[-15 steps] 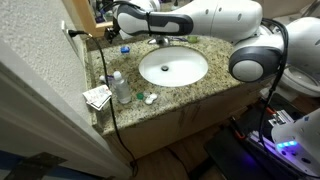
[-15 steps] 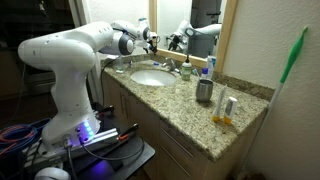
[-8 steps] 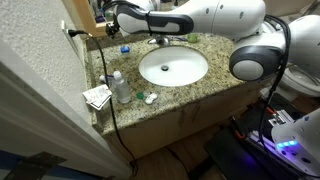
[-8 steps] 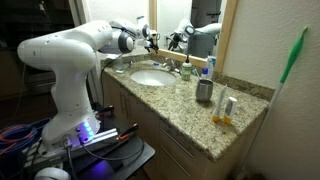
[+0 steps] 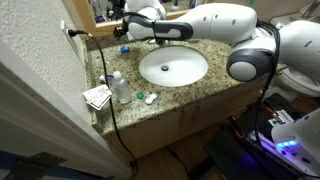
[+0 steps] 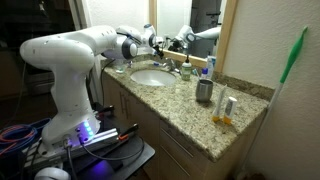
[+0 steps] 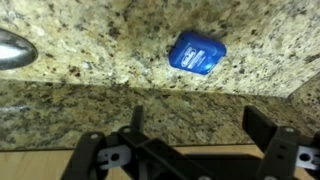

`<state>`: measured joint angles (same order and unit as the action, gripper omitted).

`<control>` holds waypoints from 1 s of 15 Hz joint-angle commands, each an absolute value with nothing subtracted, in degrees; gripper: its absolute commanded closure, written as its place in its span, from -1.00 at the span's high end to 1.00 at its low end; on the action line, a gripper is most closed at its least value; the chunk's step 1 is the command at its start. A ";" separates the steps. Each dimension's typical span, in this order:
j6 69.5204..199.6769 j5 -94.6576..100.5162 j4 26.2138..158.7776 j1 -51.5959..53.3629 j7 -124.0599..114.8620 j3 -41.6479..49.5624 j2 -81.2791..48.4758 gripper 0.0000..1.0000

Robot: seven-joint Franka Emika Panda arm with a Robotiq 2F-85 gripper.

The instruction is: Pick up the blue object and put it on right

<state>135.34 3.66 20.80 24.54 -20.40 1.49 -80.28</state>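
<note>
At the bottom of the wrist view, the gripper stands wide open, nothing between its jaws. Beyond the gap, apart from both fingers, the blue object lies flat on the speckled granite counter. In an exterior view the object sits at the counter's far left corner, left of the white sink. Nearer on the left stands a clear bottle, with small green-and-white pieces just to its right.
</note>
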 commanded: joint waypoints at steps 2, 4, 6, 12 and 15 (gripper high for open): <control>136.53 3.11 21.05 24.45 -20.06 1.00 -81.02 1.00; 136.11 2.96 21.41 24.57 -19.03 0.48 -81.11 1.00; 135.73 3.21 21.68 24.95 -18.96 0.66 -81.41 1.00; 135.51 3.46 20.86 26.10 -20.63 1.15 -82.90 1.00; 135.04 3.33 20.83 26.51 -23.27 1.43 -83.24 1.00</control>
